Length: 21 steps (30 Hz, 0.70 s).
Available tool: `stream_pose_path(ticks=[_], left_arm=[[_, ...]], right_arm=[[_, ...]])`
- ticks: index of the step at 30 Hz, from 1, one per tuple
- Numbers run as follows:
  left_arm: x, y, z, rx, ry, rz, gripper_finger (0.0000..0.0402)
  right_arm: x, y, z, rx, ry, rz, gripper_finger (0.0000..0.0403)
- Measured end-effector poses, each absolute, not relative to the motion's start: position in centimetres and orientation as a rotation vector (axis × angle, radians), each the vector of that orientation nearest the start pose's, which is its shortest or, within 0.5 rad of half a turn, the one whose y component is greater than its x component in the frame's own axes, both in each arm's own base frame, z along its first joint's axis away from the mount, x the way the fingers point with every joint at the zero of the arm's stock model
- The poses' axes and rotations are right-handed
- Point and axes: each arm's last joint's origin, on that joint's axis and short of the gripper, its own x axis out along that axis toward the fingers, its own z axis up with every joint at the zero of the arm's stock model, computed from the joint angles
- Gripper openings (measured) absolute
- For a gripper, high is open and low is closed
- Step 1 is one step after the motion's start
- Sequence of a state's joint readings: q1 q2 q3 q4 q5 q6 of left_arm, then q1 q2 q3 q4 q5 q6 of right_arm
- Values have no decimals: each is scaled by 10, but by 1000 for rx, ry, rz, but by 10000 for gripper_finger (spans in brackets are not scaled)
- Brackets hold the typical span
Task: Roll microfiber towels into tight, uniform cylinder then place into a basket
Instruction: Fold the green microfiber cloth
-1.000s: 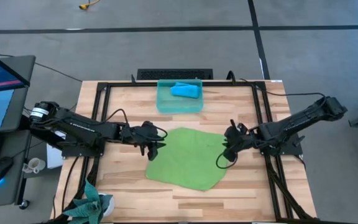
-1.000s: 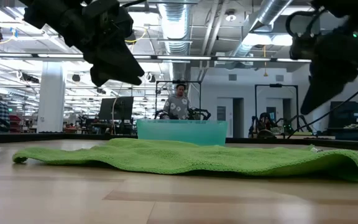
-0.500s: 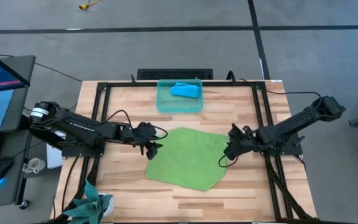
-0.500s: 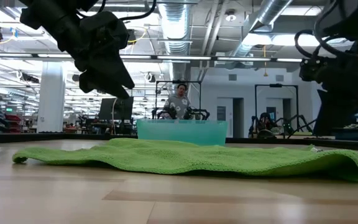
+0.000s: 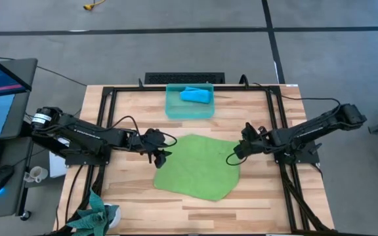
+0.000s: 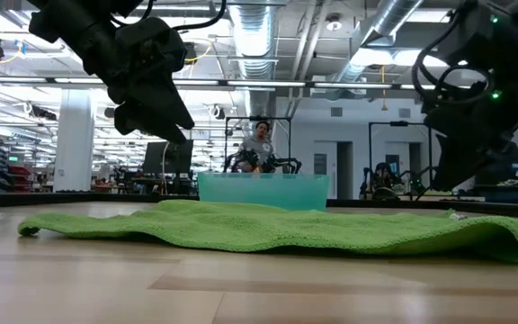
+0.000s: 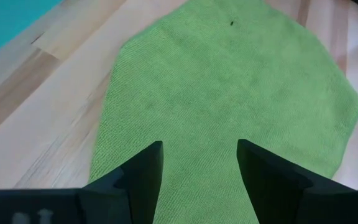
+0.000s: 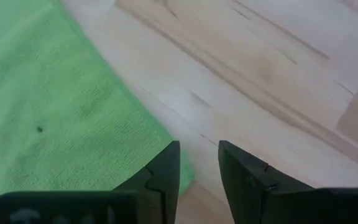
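1. The lime green towel (image 5: 199, 165) lies spread flat mid-table, judged ready for rolling; the rolled blue towel (image 5: 195, 95) already sits in the teal basket (image 5: 172, 108) at the far edge
2. The left gripper (image 7: 199, 163) hovers over the towel's left edge, jaws wide and empty
3. The right gripper (image 8: 197, 163) hangs at the towel's right edge, jaws narrowly parted, holding nothing
4. Since a second ago the right gripper has shifted toward the far side and sunk slightly; the left has barely moved
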<state>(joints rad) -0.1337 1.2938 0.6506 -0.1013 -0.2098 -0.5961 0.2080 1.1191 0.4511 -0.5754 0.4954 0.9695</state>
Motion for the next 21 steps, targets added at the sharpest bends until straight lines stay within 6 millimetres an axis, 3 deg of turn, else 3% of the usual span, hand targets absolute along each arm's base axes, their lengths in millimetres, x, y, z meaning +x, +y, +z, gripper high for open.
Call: stream_pose_path(ticks=[8,21], left_arm=[[247,-27,191,-434,715,296,198],[245,-26,189,-422,739,317,198]], right_arm=[[155,17,127,443,896,-763,131],[151,19,116,494,905,-706,131]])
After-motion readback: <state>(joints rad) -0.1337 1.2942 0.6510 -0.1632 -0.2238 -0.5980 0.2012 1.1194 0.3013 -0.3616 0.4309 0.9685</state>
